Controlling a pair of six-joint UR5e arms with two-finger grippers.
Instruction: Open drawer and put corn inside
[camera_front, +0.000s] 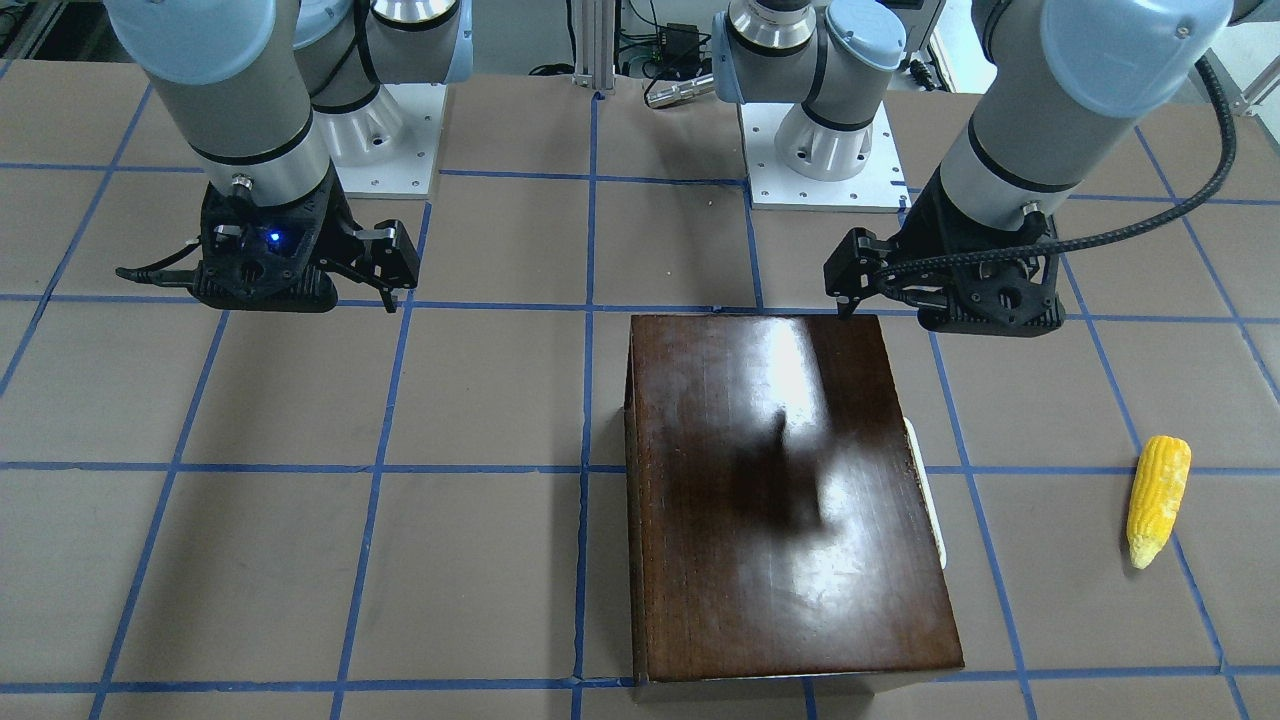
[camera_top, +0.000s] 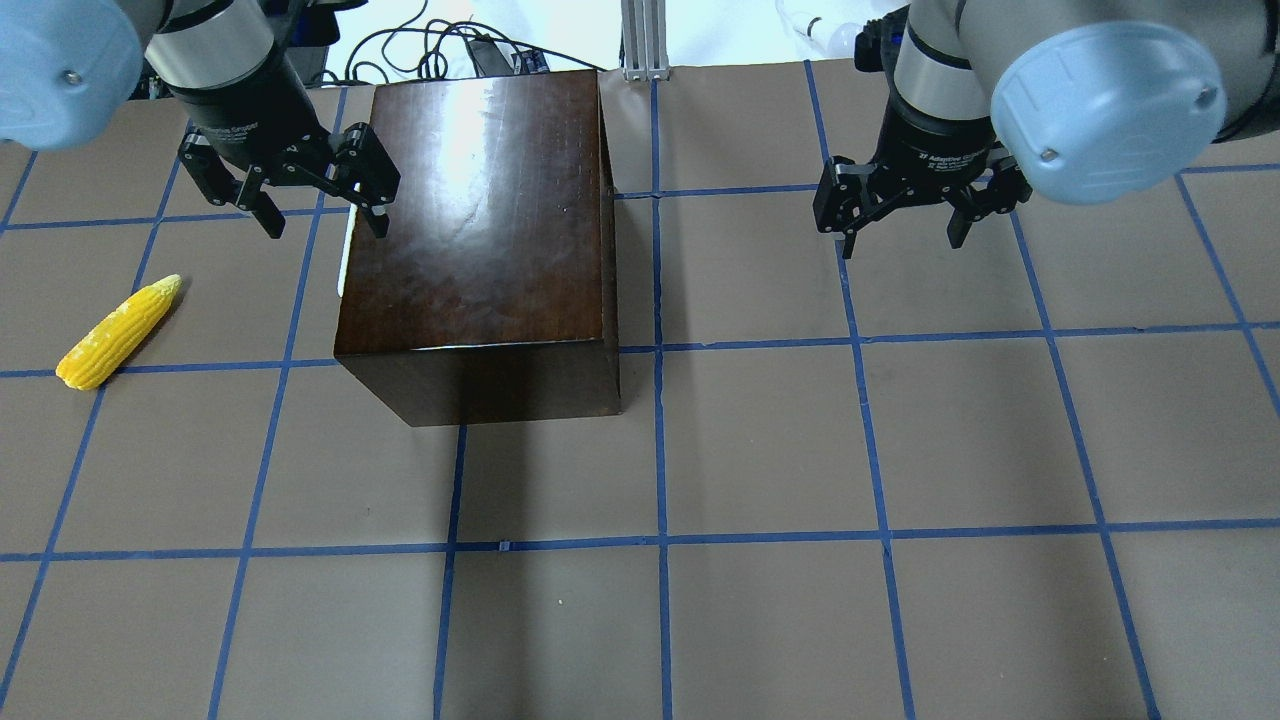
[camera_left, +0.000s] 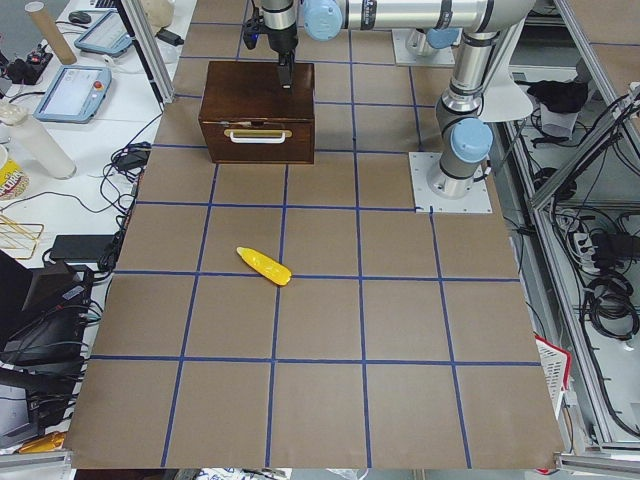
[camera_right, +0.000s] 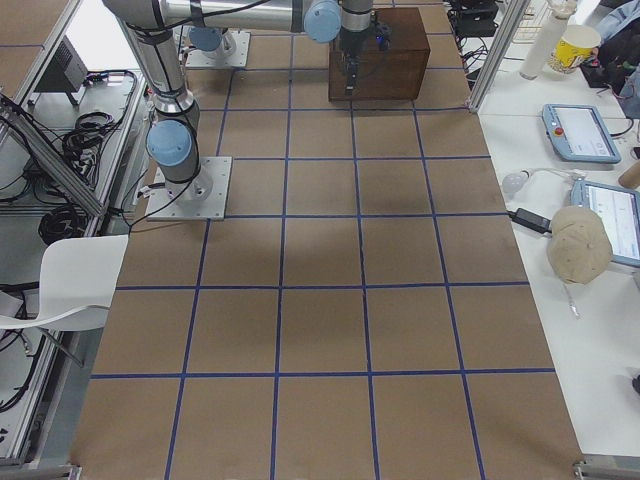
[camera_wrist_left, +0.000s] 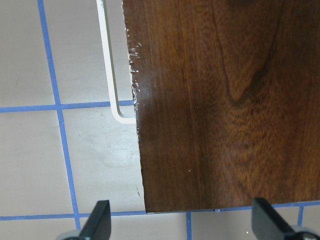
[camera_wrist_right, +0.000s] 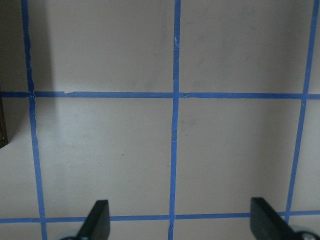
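Found the corn (camera_top: 118, 333) lying on the table (camera_top: 760, 440), well apart at nine o'clock of the box (camera_top: 480, 210), drawer (camera_left: 260, 150) shut. Hung left gripper (camera_top: 325, 225) spread empty above its nine-o'clock edge, right gripper (camera_top: 900, 243) spread empty too over bare table, well out at three o'clock.

The left arm (camera_front: 1010, 130) and right arm (camera_front: 250, 110) are silver-grey tubes with black rings at the wrists. Their pale blue joint caps (camera_top: 1105, 110) show small screws. The left tool (camera_top: 322, 215) and right tool (camera_top: 900, 235) are black and two-fingered, with white lettering. A ribbed black cable (camera_front: 1215, 150) follows the left arm. A blue light (camera_front: 272, 238) glows on the right wrist. The white base plates (camera_front: 870, 190) are dotted with screws.
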